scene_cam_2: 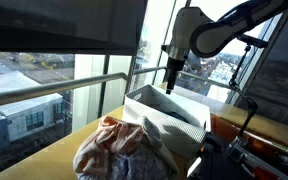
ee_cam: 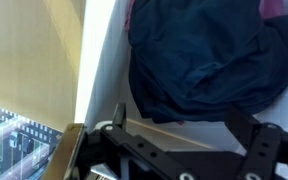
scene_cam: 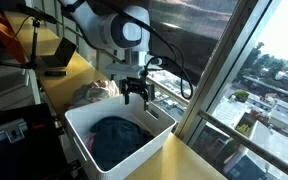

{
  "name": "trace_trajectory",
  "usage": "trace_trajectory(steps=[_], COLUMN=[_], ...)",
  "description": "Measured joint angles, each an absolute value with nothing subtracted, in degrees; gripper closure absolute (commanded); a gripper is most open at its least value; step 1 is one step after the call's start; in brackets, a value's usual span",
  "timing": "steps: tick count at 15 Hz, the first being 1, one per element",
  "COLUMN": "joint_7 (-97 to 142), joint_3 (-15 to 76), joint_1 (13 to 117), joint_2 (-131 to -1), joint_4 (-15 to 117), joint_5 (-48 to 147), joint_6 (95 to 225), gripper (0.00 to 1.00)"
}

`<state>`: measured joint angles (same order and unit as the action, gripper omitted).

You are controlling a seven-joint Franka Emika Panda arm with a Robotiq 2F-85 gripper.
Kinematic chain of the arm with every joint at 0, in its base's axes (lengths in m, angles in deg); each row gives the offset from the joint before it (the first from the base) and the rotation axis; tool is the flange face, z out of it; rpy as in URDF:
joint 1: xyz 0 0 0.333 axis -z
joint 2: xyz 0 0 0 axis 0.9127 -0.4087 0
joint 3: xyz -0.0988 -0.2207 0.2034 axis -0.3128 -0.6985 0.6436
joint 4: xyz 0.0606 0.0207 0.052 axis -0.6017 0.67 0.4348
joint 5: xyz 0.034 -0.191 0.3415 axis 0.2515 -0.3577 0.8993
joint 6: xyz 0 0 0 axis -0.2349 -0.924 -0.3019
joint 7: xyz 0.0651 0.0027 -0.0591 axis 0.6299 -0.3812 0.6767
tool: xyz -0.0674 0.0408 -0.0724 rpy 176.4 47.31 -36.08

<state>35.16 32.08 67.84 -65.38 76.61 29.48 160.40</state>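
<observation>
Your black two-finger gripper (scene_cam: 136,96) hangs w/ its fingers spread wide, holding nothing, right above the dark blue soft cloth (scene_cam: 119,138). That cloth lies bunched up inside the white plastic box (scene_cam: 79,145). The box sits on the yellow table (scene_cam: 189,162) by the window, & a pink-and-white pile of clothes (scene_cam_2: 119,150) lies just beside it.

Dark blue cloth (ee_cam: 204,60), seemingly crumpled, lies in white bin (scene_cam: 79,140).

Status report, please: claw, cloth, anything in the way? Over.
Claw open, empty, over white bin. Dark blue cloth lying inside bin. Nothing between claw and cloth.
</observation>
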Motion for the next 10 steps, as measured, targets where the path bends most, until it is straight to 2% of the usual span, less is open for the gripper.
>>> trace_trajectory(steps=[10], joint_7=[35.18], joint_3=[31.02], joint_1=[69.95], joint_2=[-68.03], joint_4=[94.47], joint_5=[29.5], joint_6=[180.98], gripper=[0.0])
